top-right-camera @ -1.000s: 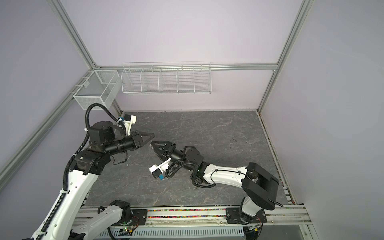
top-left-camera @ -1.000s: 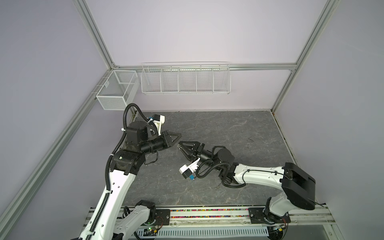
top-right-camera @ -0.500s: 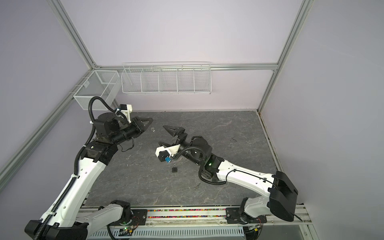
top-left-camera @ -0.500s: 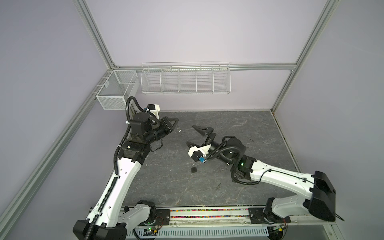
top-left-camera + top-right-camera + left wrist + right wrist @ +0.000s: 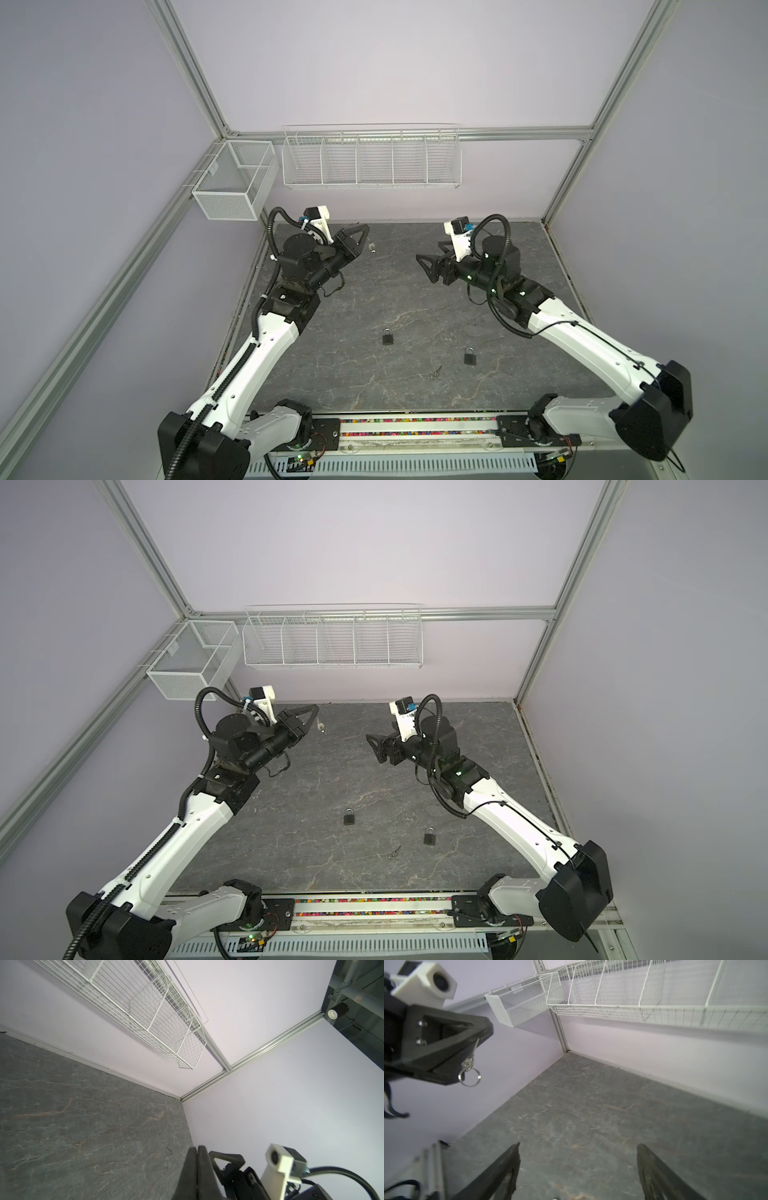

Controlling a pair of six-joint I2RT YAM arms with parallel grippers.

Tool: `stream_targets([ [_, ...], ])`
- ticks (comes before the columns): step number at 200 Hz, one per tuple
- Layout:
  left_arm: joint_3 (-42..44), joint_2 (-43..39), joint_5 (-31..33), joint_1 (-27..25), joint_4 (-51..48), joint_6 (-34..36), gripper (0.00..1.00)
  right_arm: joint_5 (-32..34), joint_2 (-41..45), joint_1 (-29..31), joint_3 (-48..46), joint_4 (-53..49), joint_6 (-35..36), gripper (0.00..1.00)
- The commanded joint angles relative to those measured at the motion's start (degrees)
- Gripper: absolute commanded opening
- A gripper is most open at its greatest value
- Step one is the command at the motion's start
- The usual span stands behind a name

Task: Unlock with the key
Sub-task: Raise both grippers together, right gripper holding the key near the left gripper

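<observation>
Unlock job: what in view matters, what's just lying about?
Job: silver ringed key in shut left tool; left black padlock; right black padlock; small loose metal key, likely.
Idle: white wire wall rack; white mesh basket.

the left arm [image 5: 266,345] and right arm [image 5: 582,345] both rise from the near edge, bent at the elbow, wrists held high toward the back. the left gripper [image 5: 365,227] points inward, jaws pressed together on a key [image 5: 472,1057]. the right gripper [image 5: 426,270] faces it from well apart, jaws spread wide, holding nothing.
</observation>
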State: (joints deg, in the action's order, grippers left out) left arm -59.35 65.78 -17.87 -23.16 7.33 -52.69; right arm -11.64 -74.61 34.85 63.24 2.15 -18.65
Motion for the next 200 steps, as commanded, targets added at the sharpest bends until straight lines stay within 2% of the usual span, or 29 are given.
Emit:
stream_targets([
  [1,2.21,1.25,2.37,-1.59,8.21,-4.26,0.00,-16.86,-1.13,-1.13,-2.26,5.78,-26.30,0.94],
  [16,1.29,1.62,3.92,-3.34,5.34,-4.61,0.00,-20.46,-1.98,-0.58,-3.33,12.30,-34.07,0.98],
  [30,1.39,1.42,6.25,-5.30,5.10,-3.26,0.00,-21.72,-2.64,0.15,-2.97,15.64,-38.25,0.99],
  [53,2.63,1.67,7.33,-6.17,6.87,-4.48,0.00,-20.98,-3.65,2.67,-0.59,15.84,-38.79,0.99],
  [70,3.23,2.07,7.48,-6.78,8.36,-5.05,0.00,-20.81,-5.61,3.11,1.65,15.31,-38.99,0.94],
  [93,3.43,2.26,7.01,-7.17,9.18,-5.16,0.00,-21.38,-7.95,3.14,2.45,20.15,-41.02,0.90],
  [112,3.45,1.74,7.20,-7.25,8.81,-4.91,0.00,-21.70,-10.20,3.24,3.75,22.18,-42.48,0.81],
  [139,3.03,1.41,7.06,-7.26,8.00,-4.27,0.00,-23.32,-12.92,3.87,5.68,24.52,-43.39,0.74],
  [200,2.97,1.32,6.50,-7.26,7.86,-3.86,0.00,-23.61,-13.90,4.81,6.67,25.35,-42.87,0.61],
])
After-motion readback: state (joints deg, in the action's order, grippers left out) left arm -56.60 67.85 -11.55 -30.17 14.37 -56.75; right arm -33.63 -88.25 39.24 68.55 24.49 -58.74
